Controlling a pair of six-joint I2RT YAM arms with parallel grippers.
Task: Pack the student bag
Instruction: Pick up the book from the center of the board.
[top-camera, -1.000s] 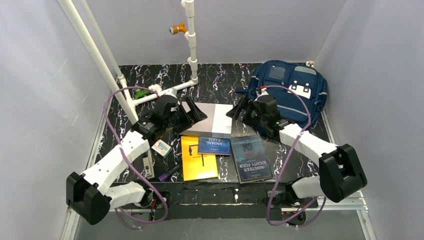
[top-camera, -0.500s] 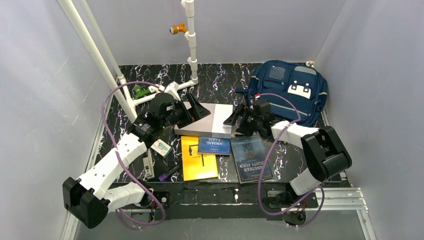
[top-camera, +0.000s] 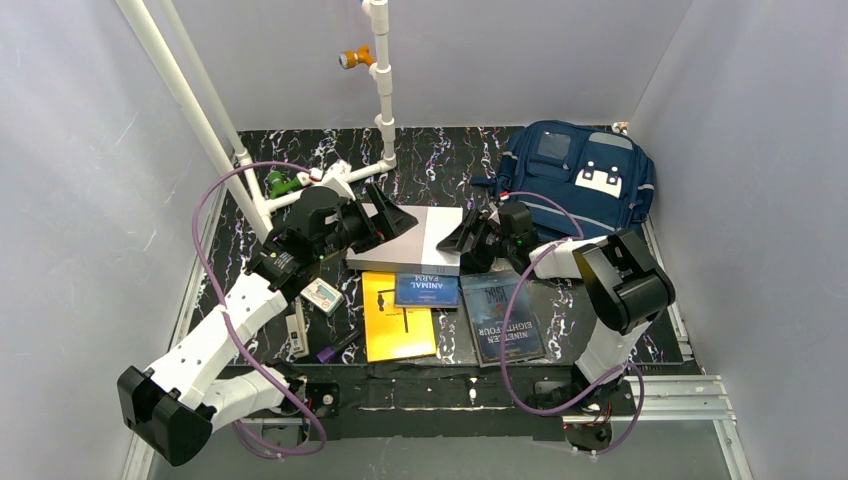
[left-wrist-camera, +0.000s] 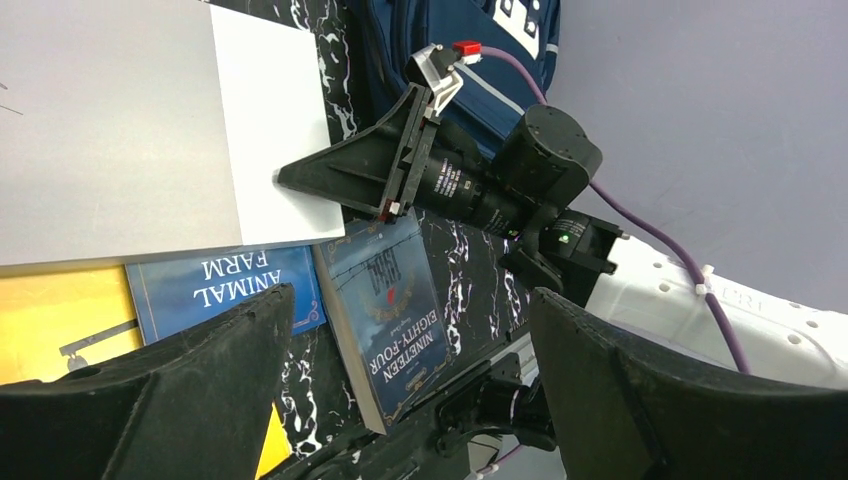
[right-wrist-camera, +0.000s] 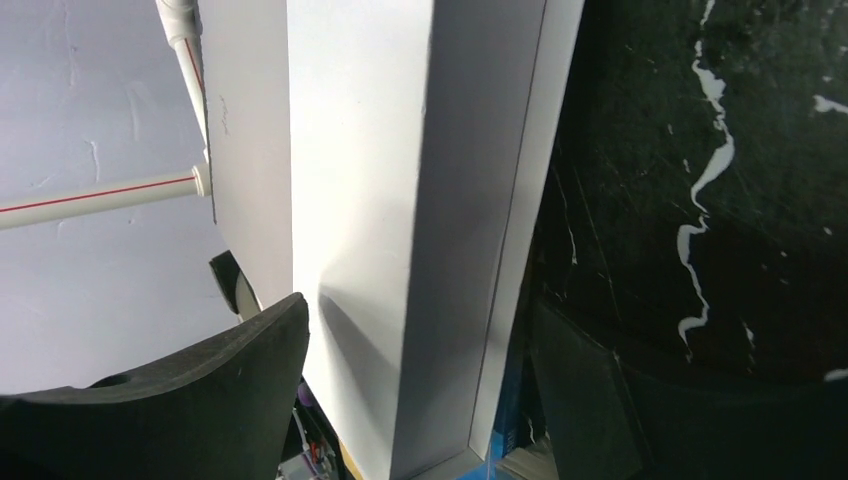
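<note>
1. Student bag (top-camera: 585, 185): laid flat at the far right corner of the worktop (top-camera: 440, 160).
2. White box (top-camera: 425, 238): set mid-worktop, left of the bag.
3. Left gripper (left-wrist-camera: 410, 298): jaws spread, nothing held.
4. Right gripper (right-wrist-camera: 420, 305): jaws set astride the box's right end; whether it is clamped cannot be told.

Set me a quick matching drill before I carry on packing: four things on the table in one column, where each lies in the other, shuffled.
Things:
1. student bag
2. white box
3. yellow book
4. Nineteen Eighty-Four book

Places:
A. directly right of the Animal Farm book
B. far right corner of the table
C. near side, reaching left of the Animal Farm book
D. mid-table, just behind the Animal Farm book

Pairs: 1-B, 2-D, 3-C, 4-A
</note>
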